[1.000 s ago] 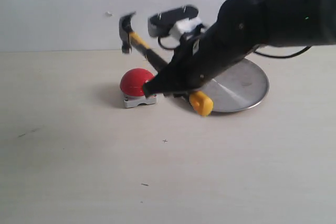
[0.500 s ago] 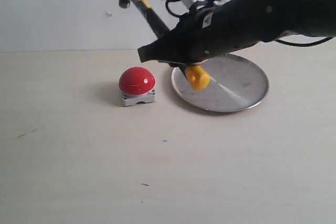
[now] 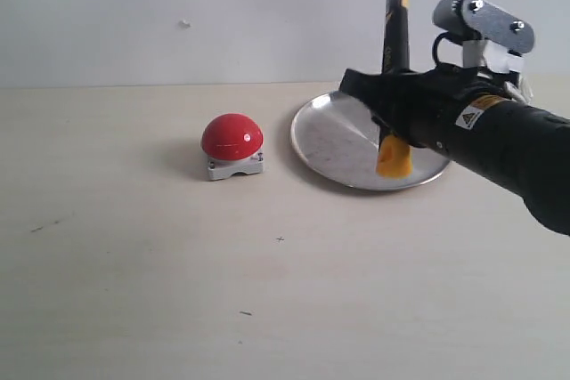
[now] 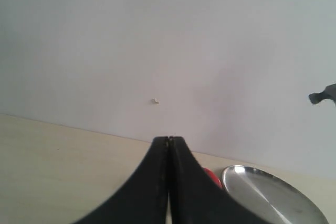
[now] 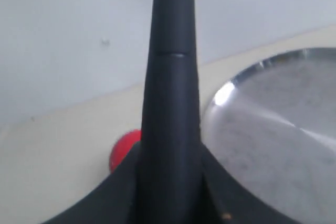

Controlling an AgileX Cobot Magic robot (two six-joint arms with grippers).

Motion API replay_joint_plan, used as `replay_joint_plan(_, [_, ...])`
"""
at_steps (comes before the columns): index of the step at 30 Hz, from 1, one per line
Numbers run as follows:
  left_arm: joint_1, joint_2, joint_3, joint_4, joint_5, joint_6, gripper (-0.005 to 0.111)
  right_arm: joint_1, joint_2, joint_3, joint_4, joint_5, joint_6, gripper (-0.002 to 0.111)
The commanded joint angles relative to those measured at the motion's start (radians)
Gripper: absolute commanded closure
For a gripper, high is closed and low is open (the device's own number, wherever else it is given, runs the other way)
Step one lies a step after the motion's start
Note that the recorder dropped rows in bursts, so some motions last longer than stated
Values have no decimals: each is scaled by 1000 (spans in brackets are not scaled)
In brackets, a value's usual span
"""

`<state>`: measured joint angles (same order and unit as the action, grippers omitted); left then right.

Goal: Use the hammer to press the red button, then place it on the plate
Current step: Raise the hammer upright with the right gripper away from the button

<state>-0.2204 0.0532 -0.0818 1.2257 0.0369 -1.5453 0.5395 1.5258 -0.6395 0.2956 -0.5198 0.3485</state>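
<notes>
My right gripper (image 3: 385,106) is shut on the hammer (image 3: 394,37) by its black handle. The hammer stands nearly upright over the plate (image 3: 338,144), yellow end down and head up at the frame's top. From the right wrist, the handle (image 5: 170,103) fills the gap between the jaws, with the plate (image 5: 273,129) beside it. The red button (image 3: 232,137) sits on its grey base on the table, left of the plate and apart from the hammer. It shows as a red patch (image 5: 122,148) beside the jaws. My left gripper (image 4: 168,141) is shut and empty; it does not show in the exterior view.
A pale wooden table (image 3: 134,264) holds everything, with a plain white wall (image 3: 134,15) behind. The right arm's black body (image 3: 508,149) reaches in from the right over the plate's near edge.
The right gripper has lifted the hammer away from the red button and swung it right, from tilted over the button to nearly upright above the plate. The left gripper stays shut.
</notes>
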Motion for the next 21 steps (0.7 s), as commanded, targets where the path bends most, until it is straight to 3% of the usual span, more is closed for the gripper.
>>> replay_joint_plan(1, [1, -6, 3, 1, 3, 1, 107, -30, -7, -3, -171, -277, 231, 108])
replay_joint_plan(8, [1, -6, 3, 1, 3, 1, 107, -219, 49, -40, -780, -277, 781, 108])
replay_joint_plan(14, [1, -6, 3, 1, 3, 1, 107, -363, 74, -40, -1136, -258, 984, 108])
replay_joint_plan(21, [1, -6, 3, 1, 3, 1, 107, -462, 109, -60, -1338, -258, 1093, 108])
